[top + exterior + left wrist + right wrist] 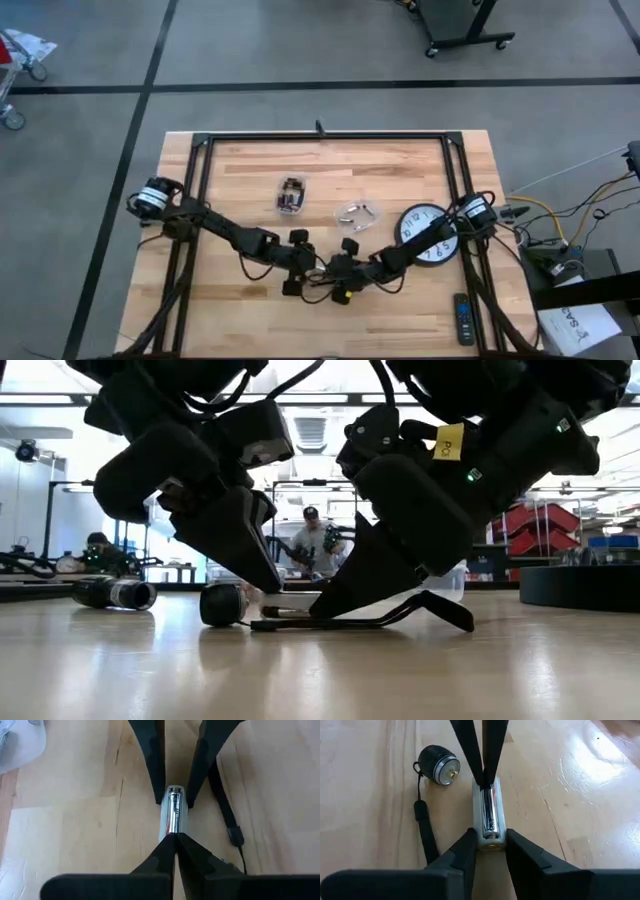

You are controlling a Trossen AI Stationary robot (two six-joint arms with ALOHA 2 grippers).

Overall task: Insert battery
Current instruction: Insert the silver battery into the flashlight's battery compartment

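The battery (489,812) was found lying in a translucent battery holder (490,836) on the near middle of the table (400,300), between the two grippers. The right gripper (489,851) was seen closed on the holder's end, its fingers pressed against both side walls. The left gripper (176,839) was found with its jaws nearly together, tips bearing down on the battery from above. A black end cap (438,765) with a wrist strap (425,837) lay just beside the holder.

The battery was judged light, rigid and smooth-skinned, hence liable to roll or slip under pointed tips. The holder was judged thin-walled plastic and apt to flex if squeezed hard. Hold was best taken across the holder's side walls, with pressure applied along the battery's length. Whether the battery was fully seated could not be determined.
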